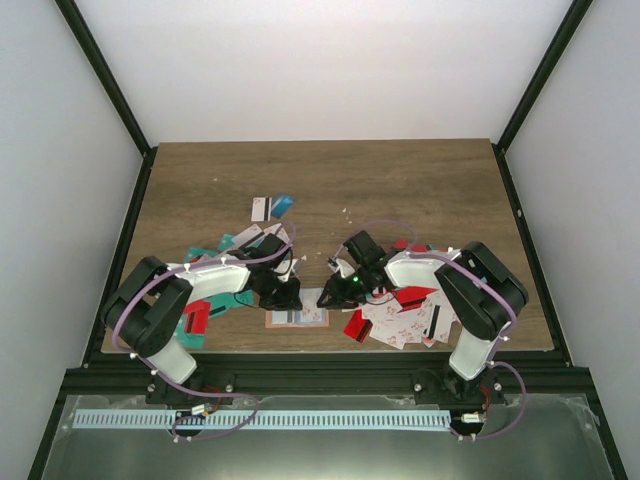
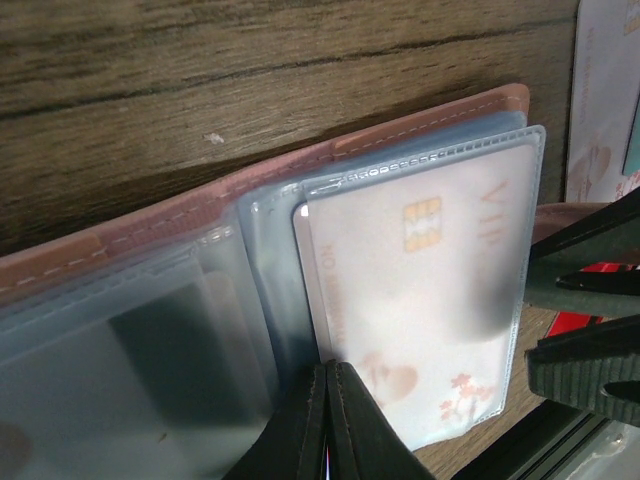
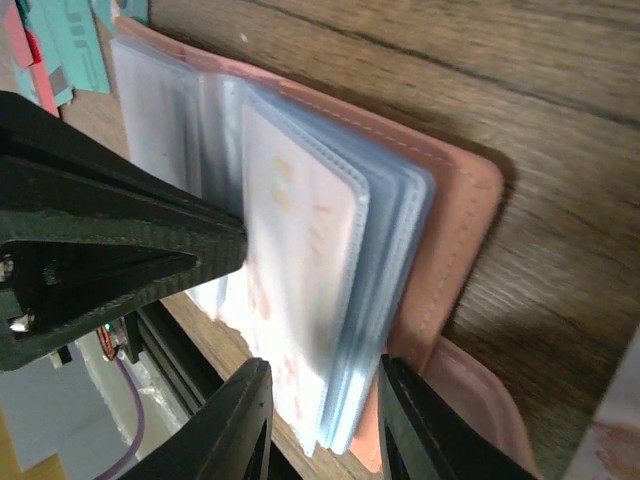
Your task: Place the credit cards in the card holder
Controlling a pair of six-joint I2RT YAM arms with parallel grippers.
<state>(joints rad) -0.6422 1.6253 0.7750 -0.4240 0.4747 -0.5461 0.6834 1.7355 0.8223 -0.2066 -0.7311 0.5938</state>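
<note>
The salmon-pink card holder point(image 1: 300, 320) lies open on the table between my grippers, its clear sleeves fanned out. In the left wrist view the cover point(image 2: 200, 215) shows, with a white VIP card point(image 2: 420, 290) with red marks inside a sleeve. My left gripper point(image 2: 335, 368) is shut, its tips resting on the sleeves near the fold. My right gripper point(image 3: 325, 380) is open, its fingers straddling the edge of the sleeve stack and pink cover point(image 3: 460, 220). Loose credit cards lie around: teal ones point(image 1: 215, 250) to the left, red and white ones point(image 1: 405, 320) to the right.
Two more cards point(image 1: 272, 207) lie farther back on the wooden table. My right fingers point(image 2: 590, 330) show at the right of the left wrist view. The left gripper point(image 3: 100, 250) fills the left of the right wrist view. The table's front edge point(image 1: 300, 352) is just below the holder.
</note>
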